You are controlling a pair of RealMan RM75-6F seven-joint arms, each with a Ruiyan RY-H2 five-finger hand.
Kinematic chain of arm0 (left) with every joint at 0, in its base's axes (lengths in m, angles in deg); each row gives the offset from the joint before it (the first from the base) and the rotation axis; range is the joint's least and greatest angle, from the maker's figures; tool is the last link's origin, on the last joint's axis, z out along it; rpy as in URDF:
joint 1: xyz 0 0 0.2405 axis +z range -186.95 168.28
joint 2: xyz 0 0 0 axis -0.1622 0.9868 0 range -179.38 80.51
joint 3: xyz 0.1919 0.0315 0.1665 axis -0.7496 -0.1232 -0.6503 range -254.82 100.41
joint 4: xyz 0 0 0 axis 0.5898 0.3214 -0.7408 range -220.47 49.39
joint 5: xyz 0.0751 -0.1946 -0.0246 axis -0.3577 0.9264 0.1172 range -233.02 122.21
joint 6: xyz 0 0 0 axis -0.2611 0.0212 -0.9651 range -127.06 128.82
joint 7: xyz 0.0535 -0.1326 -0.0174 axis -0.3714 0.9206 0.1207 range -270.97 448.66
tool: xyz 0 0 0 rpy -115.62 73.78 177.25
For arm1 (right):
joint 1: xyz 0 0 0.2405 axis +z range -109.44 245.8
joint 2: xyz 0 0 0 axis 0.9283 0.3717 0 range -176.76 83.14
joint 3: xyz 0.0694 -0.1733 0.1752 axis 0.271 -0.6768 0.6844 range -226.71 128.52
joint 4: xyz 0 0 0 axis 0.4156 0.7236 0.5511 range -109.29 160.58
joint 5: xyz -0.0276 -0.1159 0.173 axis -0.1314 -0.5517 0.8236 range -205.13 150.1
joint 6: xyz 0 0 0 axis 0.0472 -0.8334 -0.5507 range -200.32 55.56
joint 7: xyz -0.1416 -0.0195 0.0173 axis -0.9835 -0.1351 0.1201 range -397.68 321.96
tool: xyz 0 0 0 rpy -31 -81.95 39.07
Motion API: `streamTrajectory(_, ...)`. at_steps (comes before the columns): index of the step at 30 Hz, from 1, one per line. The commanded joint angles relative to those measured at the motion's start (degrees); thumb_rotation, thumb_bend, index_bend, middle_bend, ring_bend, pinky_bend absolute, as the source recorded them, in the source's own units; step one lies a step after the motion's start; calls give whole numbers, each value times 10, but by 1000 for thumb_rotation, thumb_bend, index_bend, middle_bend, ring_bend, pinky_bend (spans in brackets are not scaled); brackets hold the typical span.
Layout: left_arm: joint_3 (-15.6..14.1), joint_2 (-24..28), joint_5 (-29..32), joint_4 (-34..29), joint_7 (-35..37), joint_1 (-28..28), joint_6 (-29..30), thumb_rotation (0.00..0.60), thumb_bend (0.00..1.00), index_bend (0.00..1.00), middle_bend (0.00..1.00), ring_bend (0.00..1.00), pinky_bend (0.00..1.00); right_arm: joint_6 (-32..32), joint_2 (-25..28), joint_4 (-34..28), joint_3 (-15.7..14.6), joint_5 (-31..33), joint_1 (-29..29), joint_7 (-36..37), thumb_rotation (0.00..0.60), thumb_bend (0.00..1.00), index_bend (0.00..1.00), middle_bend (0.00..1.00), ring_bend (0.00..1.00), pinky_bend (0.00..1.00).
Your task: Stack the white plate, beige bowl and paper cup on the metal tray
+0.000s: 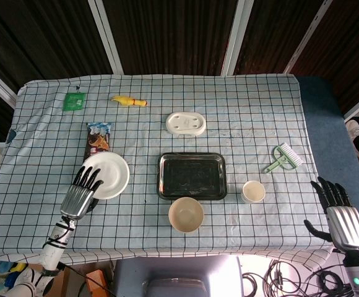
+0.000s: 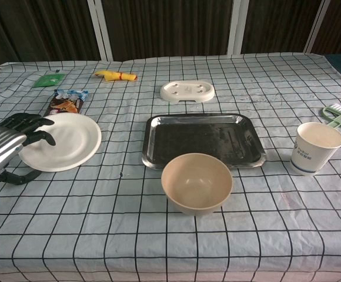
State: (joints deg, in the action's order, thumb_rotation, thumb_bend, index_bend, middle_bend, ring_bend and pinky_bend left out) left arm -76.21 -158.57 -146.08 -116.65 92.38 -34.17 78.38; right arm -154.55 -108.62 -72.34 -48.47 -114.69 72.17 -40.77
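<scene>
The left hand (image 2: 9, 147) lies at the white plate's (image 2: 64, 141) near-left edge, fingers spread over the rim with the thumb below; whether it actually grips the plate is unclear. To its right sit the metal tray (image 2: 203, 140), beige bowl (image 2: 197, 181) and paper cup (image 2: 315, 147). Beyond the cup, the right hand (image 1: 337, 207) hovers with fingers spread, holding nothing.

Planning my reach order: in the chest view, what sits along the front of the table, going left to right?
left hand → white plate → beige bowl → paper cup. The metal tray lies just behind the bowl.
</scene>
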Motion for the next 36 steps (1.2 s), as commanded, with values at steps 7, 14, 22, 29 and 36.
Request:
streamTrajectory(7,-6,-13,-3,15,24,-1,2,600,285,427,111,0,42,1,2,-2,0,3,-2,-1,600,175,0,0,0,9)
streamTrajectory(14,-4,-41,-2,59,57,-9,2,600,300,521,148,0,43,-1,3,-2,1,7,-4,-2,600,175,0,0,0,9)
streamTrajectory(22,-2,-62,1,98,72,-14,2,600,309,554,172,3,45,1,2,-3,2,10,-3,-5,600,175,0,0,0,9)
streamTrajectory(29,11,-82,15,122,87,-17,5,600,364,624,216,31,47,13,5,-6,-1,14,0,-13,600,175,0,0,0,9)
streamTrajectory(36,16,-103,17,153,115,-23,33,600,385,658,235,51,58,17,9,-10,-2,15,1,-15,600,175,0,0,0,9)
